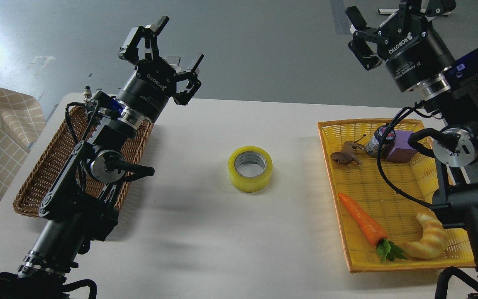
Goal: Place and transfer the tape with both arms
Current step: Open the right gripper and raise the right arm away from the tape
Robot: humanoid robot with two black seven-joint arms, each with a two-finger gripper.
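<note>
The tape (pixel 250 168), a thick yellow translucent roll with a grey-white core, lies flat on the white table (pixel 222 232) at its middle, hole up. My left gripper (pixel 179 43) is open and empty, raised above the far left of the table, well up and left of the tape. My right gripper (pixel 392 10) is open and empty, raised high at the upper right above the far end of the yellow tray; its far fingers are partly cut by the frame's top edge. Neither gripper touches the tape.
A brown wicker basket (pixel 35 182) sits at the left under my left arm. A yellow tray (pixel 367 187) at the right holds a toy carrot (pixel 361 218), a croissant (pixel 430 241), a brown animal figure (pixel 345 157), a small jar (pixel 378 139) and a purple block (pixel 403 145).
</note>
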